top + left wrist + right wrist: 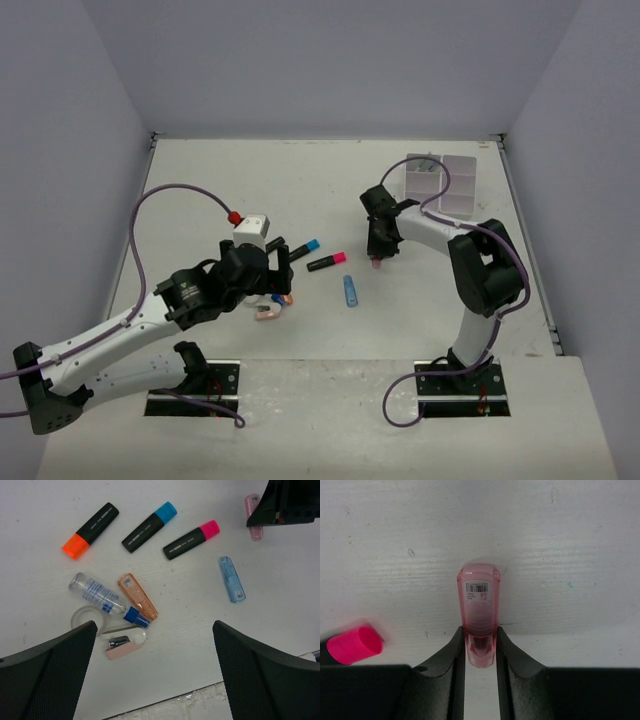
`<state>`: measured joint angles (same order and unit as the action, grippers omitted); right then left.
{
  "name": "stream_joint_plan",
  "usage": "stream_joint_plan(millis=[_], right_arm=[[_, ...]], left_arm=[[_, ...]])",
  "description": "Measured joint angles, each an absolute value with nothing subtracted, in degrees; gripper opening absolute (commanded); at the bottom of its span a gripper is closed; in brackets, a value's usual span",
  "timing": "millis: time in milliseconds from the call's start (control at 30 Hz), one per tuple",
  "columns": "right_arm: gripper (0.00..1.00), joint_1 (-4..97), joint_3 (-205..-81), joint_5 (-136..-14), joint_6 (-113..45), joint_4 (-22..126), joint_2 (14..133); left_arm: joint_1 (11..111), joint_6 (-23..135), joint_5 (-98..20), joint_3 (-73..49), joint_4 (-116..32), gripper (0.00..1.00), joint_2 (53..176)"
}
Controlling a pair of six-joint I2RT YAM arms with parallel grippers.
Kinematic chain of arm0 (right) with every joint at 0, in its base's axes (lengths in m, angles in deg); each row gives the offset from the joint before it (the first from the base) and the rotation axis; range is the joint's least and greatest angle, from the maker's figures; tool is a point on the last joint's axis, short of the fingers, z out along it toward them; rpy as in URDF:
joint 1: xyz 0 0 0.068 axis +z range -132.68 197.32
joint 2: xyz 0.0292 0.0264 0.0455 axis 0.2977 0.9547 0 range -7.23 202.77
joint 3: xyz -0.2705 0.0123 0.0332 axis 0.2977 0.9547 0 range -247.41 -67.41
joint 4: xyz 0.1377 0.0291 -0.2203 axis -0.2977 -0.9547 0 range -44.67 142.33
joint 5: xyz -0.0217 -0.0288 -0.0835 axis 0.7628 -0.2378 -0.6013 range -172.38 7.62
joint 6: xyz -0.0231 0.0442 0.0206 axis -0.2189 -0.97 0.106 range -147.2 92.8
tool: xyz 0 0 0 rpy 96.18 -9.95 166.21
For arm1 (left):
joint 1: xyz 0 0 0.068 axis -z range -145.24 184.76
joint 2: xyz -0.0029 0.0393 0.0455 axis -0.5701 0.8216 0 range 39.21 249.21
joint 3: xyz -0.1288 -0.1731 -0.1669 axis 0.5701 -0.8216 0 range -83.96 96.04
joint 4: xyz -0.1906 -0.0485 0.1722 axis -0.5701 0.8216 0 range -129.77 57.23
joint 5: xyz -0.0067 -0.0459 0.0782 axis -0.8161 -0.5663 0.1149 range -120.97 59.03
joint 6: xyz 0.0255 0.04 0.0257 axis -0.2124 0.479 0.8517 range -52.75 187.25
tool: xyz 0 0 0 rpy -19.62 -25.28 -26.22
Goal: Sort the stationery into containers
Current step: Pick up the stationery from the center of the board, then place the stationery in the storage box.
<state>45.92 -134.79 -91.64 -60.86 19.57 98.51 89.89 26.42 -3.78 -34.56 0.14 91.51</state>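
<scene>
Right end effector (480, 647) is clamped on one end of the pink piece (478, 597), low at the surface (560, 540), probably to carry it to the box (441, 182) beyond, while left end effector (154, 630) hangs wide open over the loose stationery (137, 597), ready to pick.

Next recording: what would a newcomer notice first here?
The right gripper, jaws shut on a translucent pink case, sits mid-table. The left gripper hovers open over a stationery pile beside three black highlighters; the white organiser stands far right.
</scene>
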Motion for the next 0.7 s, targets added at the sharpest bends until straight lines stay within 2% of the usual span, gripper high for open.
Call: stream_joint_plan(millis=[233,333,433,533,700], right_arm=[[0.0,45.1,-132.71,-89.89,-61.36,21.98,95.79],[0.0,42.08,-129.08,-88.02,-63.35,24.34,87.22],[0.0,35.82,-126.46,-87.06,-67.36,29.0,75.94],[0.0,29.35,-126.84,-87.32,-71.83,34.19,69.93],[0.0,23.64,-133.48,-84.63,-79.36,37.22,75.85]], left_arm=[[89.89,27.57,-3.77,-35.1,0.58,1.0,88.19],[89.89,28.14,-3.84,-35.16,1.02,1.0,85.46],[89.89,29.09,-4.53,-35.78,0.75,1.0,81.86],[89.89,29.94,-5.53,-36.71,0.14,1.0,79.51],[89.89,30.51,-6.81,-38.02,-0.25,1.0,78.43]])
